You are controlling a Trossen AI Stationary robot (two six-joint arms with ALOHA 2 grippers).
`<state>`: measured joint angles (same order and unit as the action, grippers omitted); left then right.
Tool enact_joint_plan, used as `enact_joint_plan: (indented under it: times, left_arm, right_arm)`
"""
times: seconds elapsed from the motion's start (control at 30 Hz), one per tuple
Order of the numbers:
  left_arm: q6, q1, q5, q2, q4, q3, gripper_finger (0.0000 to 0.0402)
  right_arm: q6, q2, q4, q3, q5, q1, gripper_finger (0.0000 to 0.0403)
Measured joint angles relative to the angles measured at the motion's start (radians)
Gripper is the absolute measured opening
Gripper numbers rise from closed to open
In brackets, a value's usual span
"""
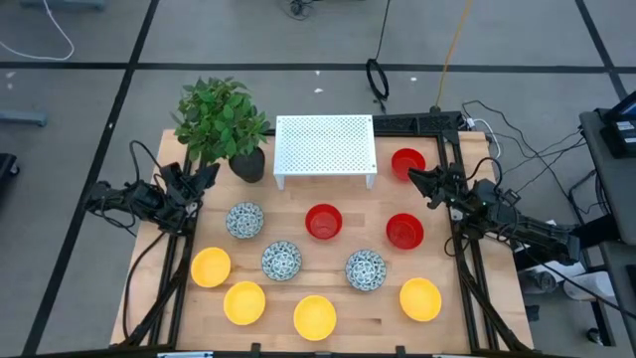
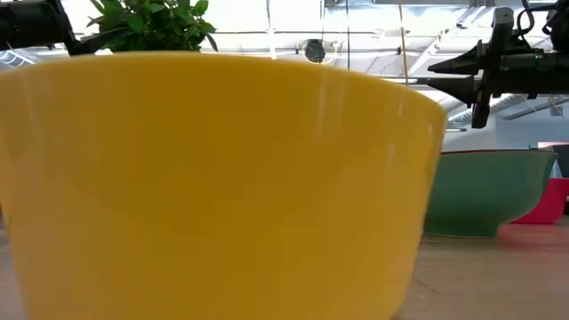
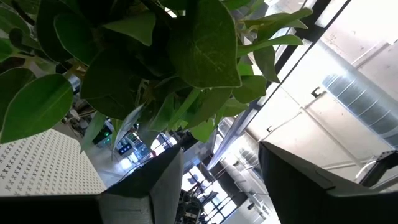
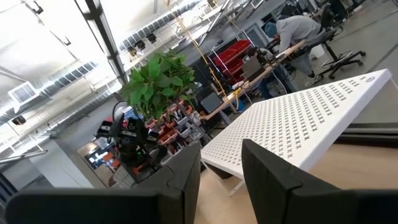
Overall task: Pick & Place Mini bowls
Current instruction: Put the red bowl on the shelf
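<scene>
Ten mini bowls stand on their bases on the wooden table. Three are red [image 1: 323,221] [image 1: 404,231] [image 1: 407,162]. Four are yellow [image 1: 211,267] [image 1: 244,302] [image 1: 315,316] [image 1: 420,298]. Three are blue-and-white speckled [image 1: 244,220] [image 1: 281,261] [image 1: 366,269]. My left gripper [image 1: 206,177] [image 3: 221,186] hovers open at the table's left side, beside the plant and above the table. My right gripper [image 1: 415,177] [image 4: 221,174] hovers open at the right side, just near of the far red bowl. In the low view one yellow bowl [image 2: 213,187] fills most of the picture.
A white perforated rack [image 1: 325,147] stands at the table's far middle. A leafy plant [image 1: 224,117] in a dark pot [image 1: 248,164] stands left of it, close to my left gripper. Cables lie beyond the far edge. A person [image 4: 292,31] sits at a bench far off in the room.
</scene>
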<state>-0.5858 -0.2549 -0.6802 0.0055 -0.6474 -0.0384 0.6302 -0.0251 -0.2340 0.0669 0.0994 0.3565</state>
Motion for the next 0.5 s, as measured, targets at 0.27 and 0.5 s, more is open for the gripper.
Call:
enact_joint_plan:
  times: [0.27,0.5]
  left_arm:
    - [0.005,0.000,-0.001,0.000,0.001,0.000,0.0214]
    - [0.111,0.000,-0.061,0.000,0.014,0.000,0.0214]
  right_arm:
    - [-0.022,-0.056,0.000,0.000,-0.078,0.000,0.0105]
    - [-0.026,-0.179,0.026,0.035,-0.072,0.000,0.0105]
